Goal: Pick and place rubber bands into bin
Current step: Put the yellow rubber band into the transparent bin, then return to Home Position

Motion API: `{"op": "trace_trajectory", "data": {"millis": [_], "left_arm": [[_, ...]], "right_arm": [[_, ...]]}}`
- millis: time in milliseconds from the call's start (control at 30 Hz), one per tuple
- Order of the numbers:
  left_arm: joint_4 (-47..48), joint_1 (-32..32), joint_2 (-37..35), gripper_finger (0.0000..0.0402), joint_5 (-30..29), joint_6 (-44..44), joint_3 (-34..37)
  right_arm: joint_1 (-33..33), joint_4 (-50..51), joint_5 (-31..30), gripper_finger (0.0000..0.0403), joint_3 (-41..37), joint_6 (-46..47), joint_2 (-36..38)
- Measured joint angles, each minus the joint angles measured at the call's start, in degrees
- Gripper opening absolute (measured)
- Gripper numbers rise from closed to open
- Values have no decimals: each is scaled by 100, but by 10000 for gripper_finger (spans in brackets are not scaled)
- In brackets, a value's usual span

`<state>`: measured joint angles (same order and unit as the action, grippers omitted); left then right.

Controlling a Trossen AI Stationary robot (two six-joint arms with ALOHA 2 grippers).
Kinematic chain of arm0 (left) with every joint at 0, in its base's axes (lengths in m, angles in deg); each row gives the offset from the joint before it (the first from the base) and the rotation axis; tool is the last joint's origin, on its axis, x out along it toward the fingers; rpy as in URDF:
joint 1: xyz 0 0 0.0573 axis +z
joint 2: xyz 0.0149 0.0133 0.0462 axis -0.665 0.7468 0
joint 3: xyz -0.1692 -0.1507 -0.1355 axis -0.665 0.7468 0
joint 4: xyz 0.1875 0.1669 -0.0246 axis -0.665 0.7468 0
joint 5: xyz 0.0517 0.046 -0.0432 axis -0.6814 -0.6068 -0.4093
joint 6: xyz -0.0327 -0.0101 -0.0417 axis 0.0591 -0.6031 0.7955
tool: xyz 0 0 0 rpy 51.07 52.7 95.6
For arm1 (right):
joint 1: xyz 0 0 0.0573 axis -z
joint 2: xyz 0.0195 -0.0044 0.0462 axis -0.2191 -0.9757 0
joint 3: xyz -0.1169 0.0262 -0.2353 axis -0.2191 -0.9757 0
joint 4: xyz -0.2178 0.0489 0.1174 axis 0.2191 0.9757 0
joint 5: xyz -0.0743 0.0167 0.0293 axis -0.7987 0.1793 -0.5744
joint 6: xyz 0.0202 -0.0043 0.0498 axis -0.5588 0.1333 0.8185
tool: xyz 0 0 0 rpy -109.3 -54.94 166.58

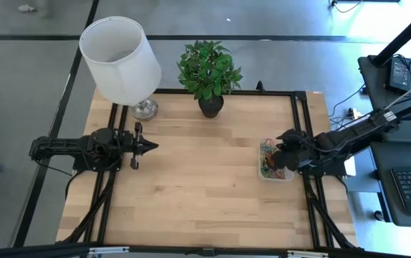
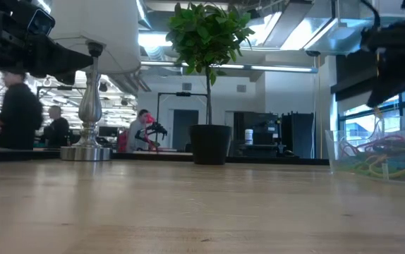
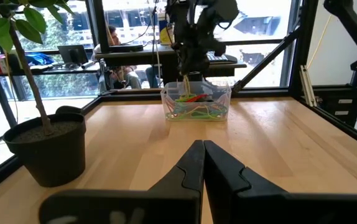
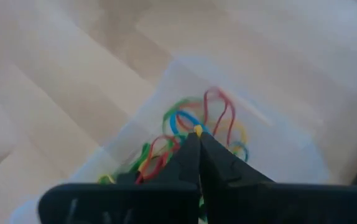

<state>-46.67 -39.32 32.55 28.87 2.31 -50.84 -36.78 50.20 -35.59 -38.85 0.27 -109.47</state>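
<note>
The bin (image 1: 263, 173) is a clear shallow tray at the table's right edge, with a tangle of red, green, yellow and blue rubber bands (image 1: 270, 162) lying in it. It also shows in the left wrist view as the bin (image 3: 166, 94) and in the low view as the bin (image 2: 336, 152). My right gripper (image 4: 198, 134) hangs just above the bin, slanting down, shut on a yellow rubber band. My left gripper (image 1: 154, 145) waits shut and level over the table's left side, pointing toward the bin. My right gripper pinches a yellow rubber band (image 4: 198, 129) between the free ends of its two fingers, coming at it slanting down from above. A thin yellow strand (image 3: 184, 87) hangs slack below the fingers, down into the bin among the other bands.
A white-shaded lamp (image 1: 119, 61) stands at the table's far left on a metal base (image 1: 144, 109). A green plant in a black pot (image 1: 210, 106) stands at the far middle. Bare wood lies between the two arms. People move in the room beyond.
</note>
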Motion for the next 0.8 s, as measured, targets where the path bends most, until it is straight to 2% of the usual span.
{"op": "trace_trajectory", "data": {"millis": [133, 267, 600, 800], "left_arm": [[0, 0, 0, 6, 0, 0, 0], [0, -2, 0, 6, 0, 0, 0], [0, 0, 0, 6, 0, 0, 0], [0, -1, 0, 6, 0, 0, 0]], "right_arm": [[238, -377, 465, 5, -369, -35, -4], [406, -645, 796, 28, -509, -16, -4], [528, -617, 836, 129, -332, -35, 15], [528, -69, 841, 148, 31, -40, 13]]}}
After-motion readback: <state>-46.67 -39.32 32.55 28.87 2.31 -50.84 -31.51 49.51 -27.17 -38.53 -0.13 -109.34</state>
